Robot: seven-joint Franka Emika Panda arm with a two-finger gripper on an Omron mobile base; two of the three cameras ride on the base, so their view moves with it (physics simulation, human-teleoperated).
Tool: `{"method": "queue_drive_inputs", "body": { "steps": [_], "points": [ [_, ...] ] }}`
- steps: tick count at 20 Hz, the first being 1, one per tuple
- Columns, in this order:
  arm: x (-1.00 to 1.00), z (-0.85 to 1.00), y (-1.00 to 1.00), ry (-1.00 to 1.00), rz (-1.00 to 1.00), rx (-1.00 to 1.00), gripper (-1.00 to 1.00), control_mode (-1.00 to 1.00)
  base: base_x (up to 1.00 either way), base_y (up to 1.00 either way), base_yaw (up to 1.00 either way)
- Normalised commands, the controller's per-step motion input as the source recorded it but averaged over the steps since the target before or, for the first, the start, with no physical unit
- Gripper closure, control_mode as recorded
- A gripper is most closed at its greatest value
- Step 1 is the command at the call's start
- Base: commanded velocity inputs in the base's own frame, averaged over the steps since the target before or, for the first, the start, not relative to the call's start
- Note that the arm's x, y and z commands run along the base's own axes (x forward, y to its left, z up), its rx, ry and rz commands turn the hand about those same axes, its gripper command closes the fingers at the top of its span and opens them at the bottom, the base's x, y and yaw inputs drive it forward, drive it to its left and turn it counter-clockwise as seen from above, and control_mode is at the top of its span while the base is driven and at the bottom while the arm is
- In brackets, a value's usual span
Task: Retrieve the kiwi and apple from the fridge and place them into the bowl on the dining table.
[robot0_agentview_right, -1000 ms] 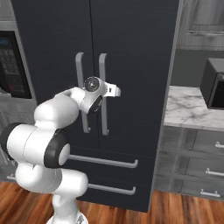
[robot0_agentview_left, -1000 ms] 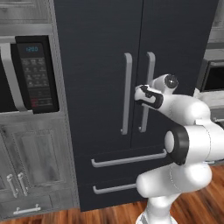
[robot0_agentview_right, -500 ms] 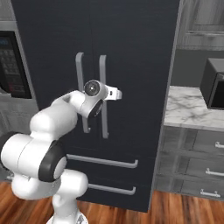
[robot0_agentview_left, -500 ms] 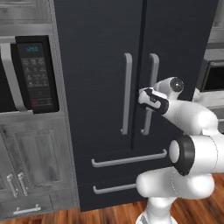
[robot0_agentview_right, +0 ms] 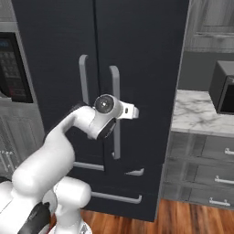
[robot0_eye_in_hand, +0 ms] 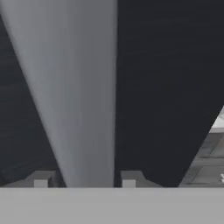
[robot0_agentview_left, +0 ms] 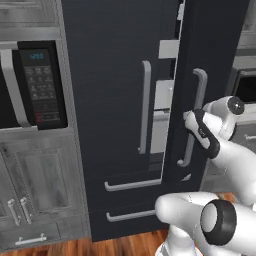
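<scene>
You are gripping the fridge (robot0_agentview_left: pixel 120 100) right handle (robot0_eye_in_hand: pixel 83 96) mid-length, pincer (robot0_eye_in_hand: pixel 85 178) clamping it; door likely heavy, stiff, handle slick.

Arm (robot0_agentview_left: pixel 235 165) casing is glossy white, built of rounded tubular segments. Joints carry dark charcoal rings with pale grey circular end caps. A black band wraps the wrist segment. The hand (robot0_eye_in_hand: pixel 85 179) ends in two small grey, blocky fingertips.
</scene>
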Motion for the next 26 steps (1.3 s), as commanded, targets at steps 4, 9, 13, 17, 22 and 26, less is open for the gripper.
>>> {"method": "queue_drive_inputs", "body": {
  "steps": [4, 9, 13, 17, 22, 26],
  "points": [
    [-1.0, 0.0, -1.0, 0.03, -0.06, 0.0, 1.0, -1.0, 0.0, 0.0, 0.0],
    [-0.98, 0.0, -0.94, 0.01, -0.07, 0.0, -1.0, -1.0, 0.0, 0.0, 0.0],
    [-0.53, 0.01, -0.57, 0.0, -0.11, 0.0, -1.0, -1.0, 0.0, 0.0, 0.0],
    [-0.55, 0.18, -0.19, -0.03, -0.16, -0.04, -1.0, -1.0, 0.0, 0.0, 0.0],
    [-0.77, 0.56, 0.2, -0.1, -0.15, -0.17, -1.0, -1.0, 0.0, 0.0, 0.0],
    [-0.65, 0.75, 0.48, -0.05, -0.11, -0.22, -1.0, -1.0, 0.0, 0.0, 0.0]
  ]
}}
